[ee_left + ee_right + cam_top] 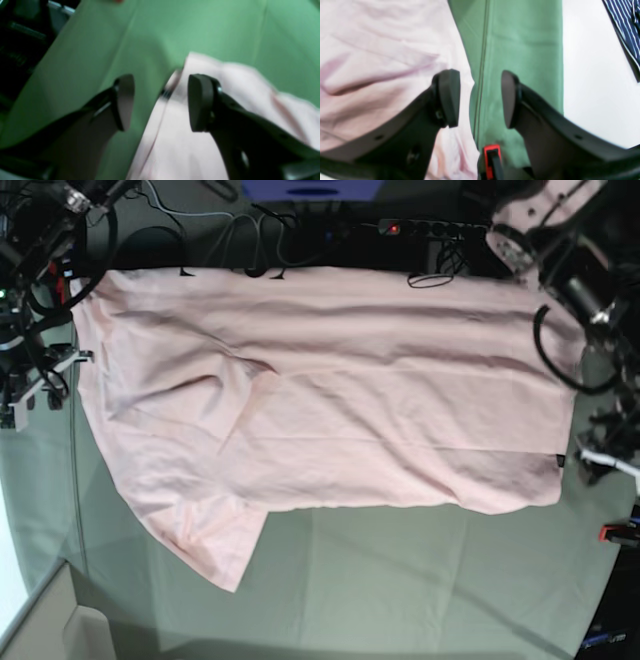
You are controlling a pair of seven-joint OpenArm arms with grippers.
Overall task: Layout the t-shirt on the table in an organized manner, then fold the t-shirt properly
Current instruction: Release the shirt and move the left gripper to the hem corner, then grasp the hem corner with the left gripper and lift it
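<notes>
Black pads of my left gripper (161,102) fill the near part of the left wrist view, standing apart with nothing between them; one pad hangs over the t-shirt (190,140), the other over bare green table (100,50). My right gripper (480,98) is likewise parted and empty, one pad above pink cloth, the other above the table cover, with the shirt's edge running between them.

From the base view, the t-shirt (330,410) lies spread flat on the table (400,580), pale pink and mostly plain on the side that faces up. Its long axis runs left to right across the view. One short sleeve (205,545) sticks out toward the near edge at the lower left; the straight edge with a small dark tag is at the right. Soft wrinkles cross the body, with a deeper fold near the left middle.

Along the far edge, only slivers of black lettering peep out, so I cannot read any print. Whether a second sleeve lies at the far side is hidden. Only the left wrist view is blurred. A red clamp (492,160) shows at the table edge under my right gripper, and a striped navy cloth (626,27) is cut off at that view's corner.
</notes>
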